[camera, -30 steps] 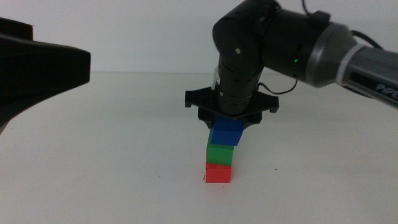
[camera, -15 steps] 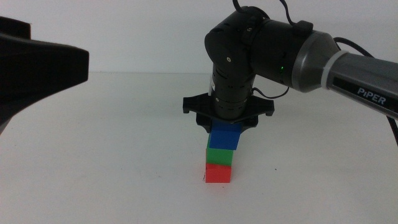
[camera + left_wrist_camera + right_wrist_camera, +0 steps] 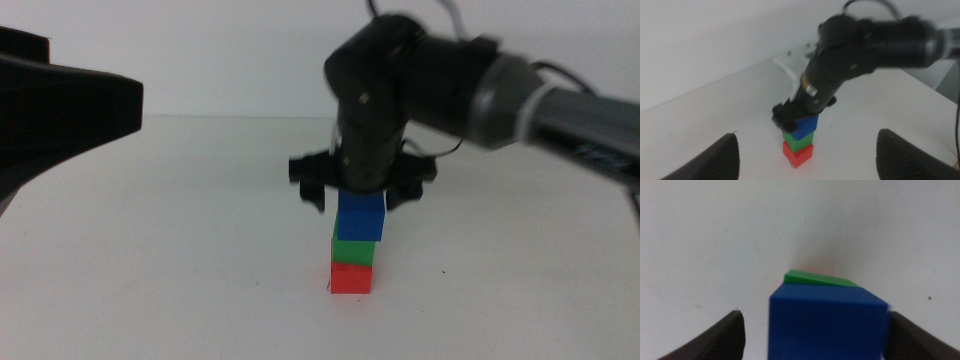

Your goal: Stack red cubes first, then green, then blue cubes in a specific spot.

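Three cubes stand stacked: the red cube (image 3: 352, 279) on the white table, the green cube (image 3: 355, 250) on it, and the blue cube (image 3: 360, 217) on top, sitting slightly askew. The specific spot is hidden under the stack. My right gripper (image 3: 358, 192) hovers just above and around the blue cube, open, with its jaws spread to either side and blurred by motion. In the right wrist view the blue cube (image 3: 827, 325) sits between the wide jaws, touching neither, with a sliver of green (image 3: 820, 277) beyond it. My left gripper (image 3: 809, 135) is open, well back from the stack (image 3: 799, 140).
The left arm's dark body (image 3: 60, 110) fills the left edge of the middle view. The white tabletop (image 3: 180, 250) spreads around the stack, and a tiny black speck (image 3: 929, 298) lies on it.
The right gripper's jaws have spread apart and let go of the blue cube, which now rests on the green one. The left arm has not moved.
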`<state>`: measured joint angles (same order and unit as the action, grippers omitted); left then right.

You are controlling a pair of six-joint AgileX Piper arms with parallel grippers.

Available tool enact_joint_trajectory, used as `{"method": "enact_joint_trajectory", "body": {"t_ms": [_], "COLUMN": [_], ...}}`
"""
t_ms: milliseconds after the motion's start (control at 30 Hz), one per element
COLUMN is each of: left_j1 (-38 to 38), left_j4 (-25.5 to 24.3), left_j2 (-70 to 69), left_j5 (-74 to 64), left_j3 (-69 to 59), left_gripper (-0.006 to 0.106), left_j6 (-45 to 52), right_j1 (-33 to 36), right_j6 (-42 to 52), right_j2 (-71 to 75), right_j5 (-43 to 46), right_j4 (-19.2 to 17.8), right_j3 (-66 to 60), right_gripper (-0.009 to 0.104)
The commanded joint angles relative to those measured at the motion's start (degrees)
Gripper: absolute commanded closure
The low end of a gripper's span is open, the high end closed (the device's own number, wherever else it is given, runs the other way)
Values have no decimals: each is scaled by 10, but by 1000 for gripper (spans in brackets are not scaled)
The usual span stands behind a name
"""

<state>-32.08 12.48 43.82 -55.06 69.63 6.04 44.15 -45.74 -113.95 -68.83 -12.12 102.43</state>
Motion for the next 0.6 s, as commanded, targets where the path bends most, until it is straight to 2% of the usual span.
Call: {"method": "enact_joint_trajectory", "body": {"t_ms": [0,167,300,433,567], "left_j1": [1,1,1,1,1], "left_j4": [0,0,0,0,0], "left_j2": [-1,-1,-1,-1,-1], "left_j5": [5,5,5,5,5], "left_j3": [-1,-1,-1,-1,-1], "left_gripper": [7,7,7,7,7], "left_j6": [1,1,1,1,1], "right_j1": [3,-8,-64,-164,-279], "right_j6": [5,51,140,256,401], "right_j2": [52,169,312,489,612], "right_j5": [-1,-11,14,125,260], "right_j4": [-19,-49,-27,26,133], "right_j3": [-1,-28,-139,-310,-461], "right_gripper": [2,2,2,2,2]}}
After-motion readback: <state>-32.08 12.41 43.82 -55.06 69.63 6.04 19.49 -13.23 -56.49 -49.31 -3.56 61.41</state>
